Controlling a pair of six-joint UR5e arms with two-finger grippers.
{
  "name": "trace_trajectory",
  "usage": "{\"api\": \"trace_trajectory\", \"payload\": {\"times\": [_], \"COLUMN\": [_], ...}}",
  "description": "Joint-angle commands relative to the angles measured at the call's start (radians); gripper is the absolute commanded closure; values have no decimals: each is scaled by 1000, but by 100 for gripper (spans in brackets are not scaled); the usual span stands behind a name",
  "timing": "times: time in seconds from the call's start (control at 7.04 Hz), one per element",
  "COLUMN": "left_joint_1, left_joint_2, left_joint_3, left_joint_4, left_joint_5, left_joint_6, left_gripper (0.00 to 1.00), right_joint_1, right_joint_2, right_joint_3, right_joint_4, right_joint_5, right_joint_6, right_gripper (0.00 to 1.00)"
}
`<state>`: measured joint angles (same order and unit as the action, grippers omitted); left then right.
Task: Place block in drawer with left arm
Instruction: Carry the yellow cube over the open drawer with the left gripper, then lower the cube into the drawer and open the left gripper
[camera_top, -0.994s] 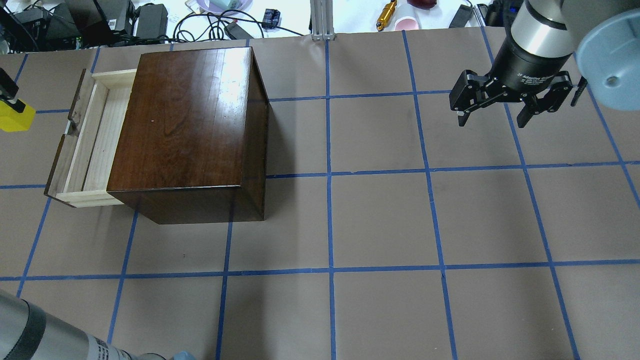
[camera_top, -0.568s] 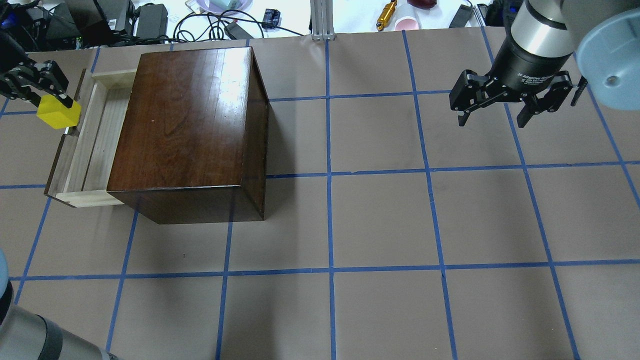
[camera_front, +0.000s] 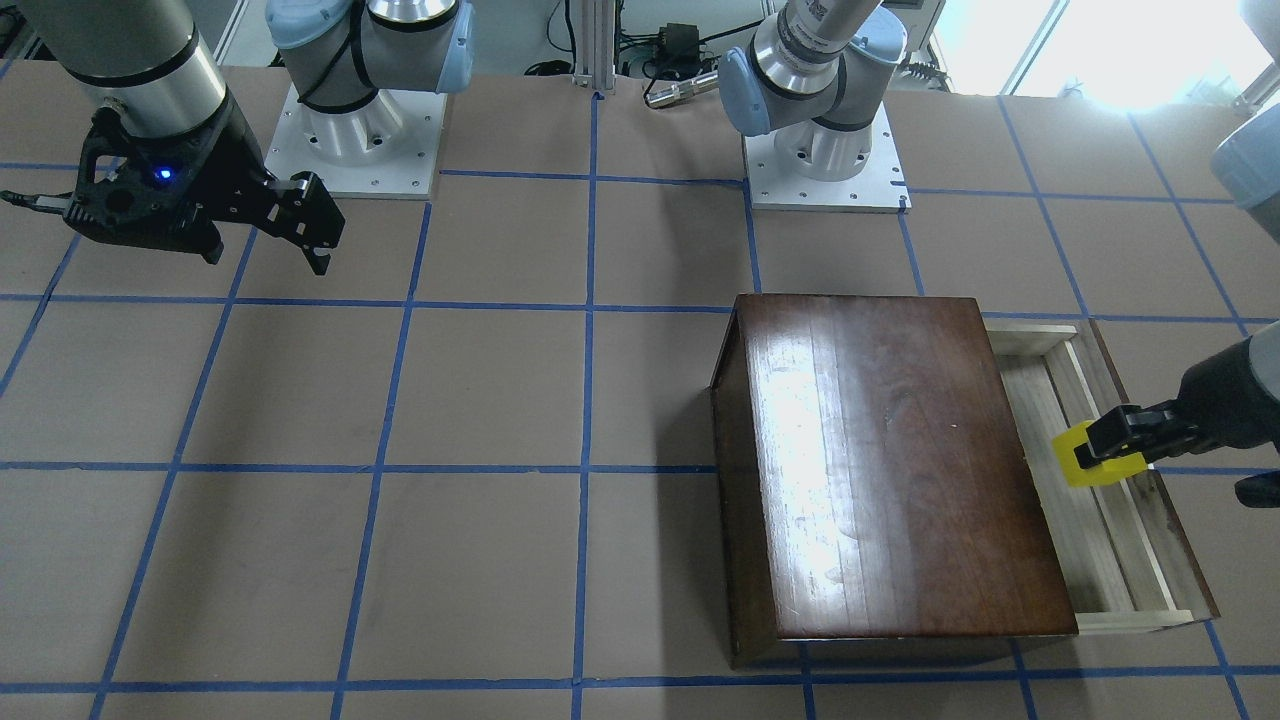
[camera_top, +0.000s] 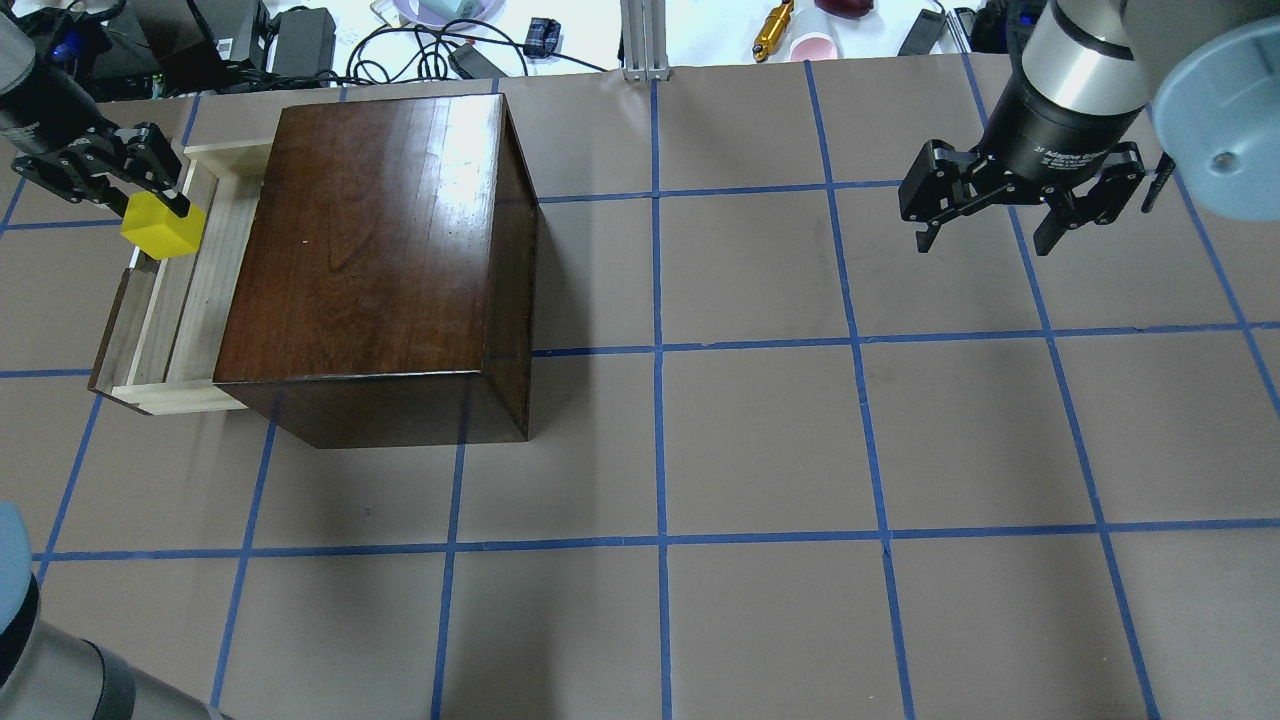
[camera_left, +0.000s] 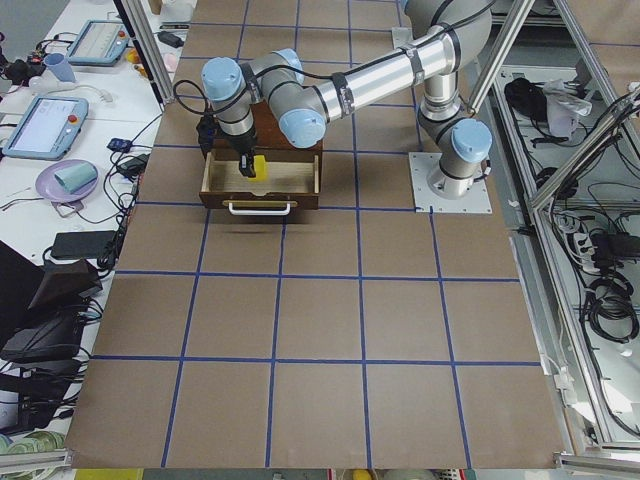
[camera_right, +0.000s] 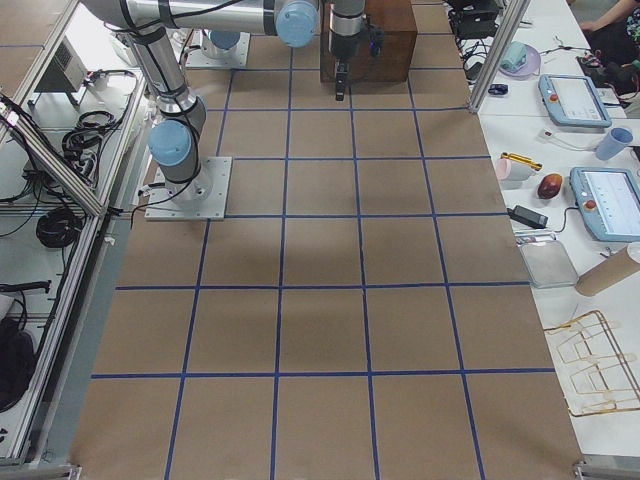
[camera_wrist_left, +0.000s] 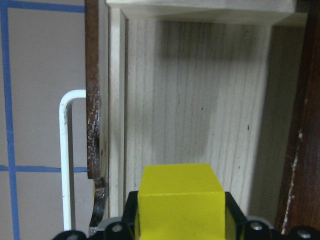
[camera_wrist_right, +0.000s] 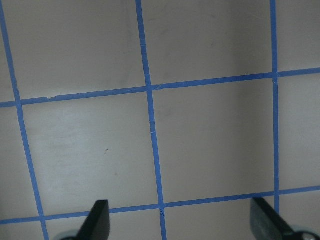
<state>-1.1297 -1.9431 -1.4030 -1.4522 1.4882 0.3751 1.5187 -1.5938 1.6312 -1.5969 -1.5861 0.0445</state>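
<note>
The yellow block (camera_top: 162, 233) is held in my left gripper (camera_top: 150, 212), which is shut on it. They hang over the far part of the open drawer (camera_top: 190, 300), a pale wood tray pulled out of the dark-brown box (camera_top: 380, 230). In the front-facing view the block (camera_front: 1074, 463) is over the drawer (camera_front: 1100, 540). The left wrist view shows the block (camera_wrist_left: 181, 205) above the drawer floor (camera_wrist_left: 200, 100), just inside the front panel. My right gripper (camera_top: 985, 245) is open and empty, high over the far right of the table; the right wrist view shows only the taped mat between its fingertips (camera_wrist_right: 97, 220).
The drawer's white handle (camera_wrist_left: 65, 150) sticks out of its front panel. Cables and power adapters (camera_top: 300, 40) lie beyond the table's far edge, by an aluminium post (camera_top: 643, 40). The two arm bases (camera_front: 355, 130) stand at the robot's side.
My left gripper has carried the block rightwards from the view's left edge to above the open drawer. The right arm has not moved.
</note>
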Motion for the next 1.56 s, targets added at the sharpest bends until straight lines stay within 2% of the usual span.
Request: {"api": "trace_trajectory", "payload": {"times": [0.0,0.28,0.43,0.57,0.85,1.42], "left_joint_1": [1,1,-2,-2,-5,-15], "left_joint_2": [-19,-22,-22,-17,16,195], "left_joint_3": [-46,-48,-48,-48,-42,15], "left_joint_4": [35,35,35,33,9,-209], "left_joint_5": [-3,-9,-11,-9,0,6], "left_joint_6": [-5,-4,-5,-7,-8,-10], "left_gripper": [77,77,57,1,0,0], "right_joint_1": [0,0,0,0,0,0], "right_joint_2": [0,0,0,0,0,0], "right_joint_3": [-1,-1,-1,-1,-1,-1], "right_joint_4": [0,0,0,0,0,0], "right_joint_5": [0,0,0,0,0,0], "right_joint_6": [0,0,0,0,0,0], "right_gripper": [0,0,0,0,0,0]}}
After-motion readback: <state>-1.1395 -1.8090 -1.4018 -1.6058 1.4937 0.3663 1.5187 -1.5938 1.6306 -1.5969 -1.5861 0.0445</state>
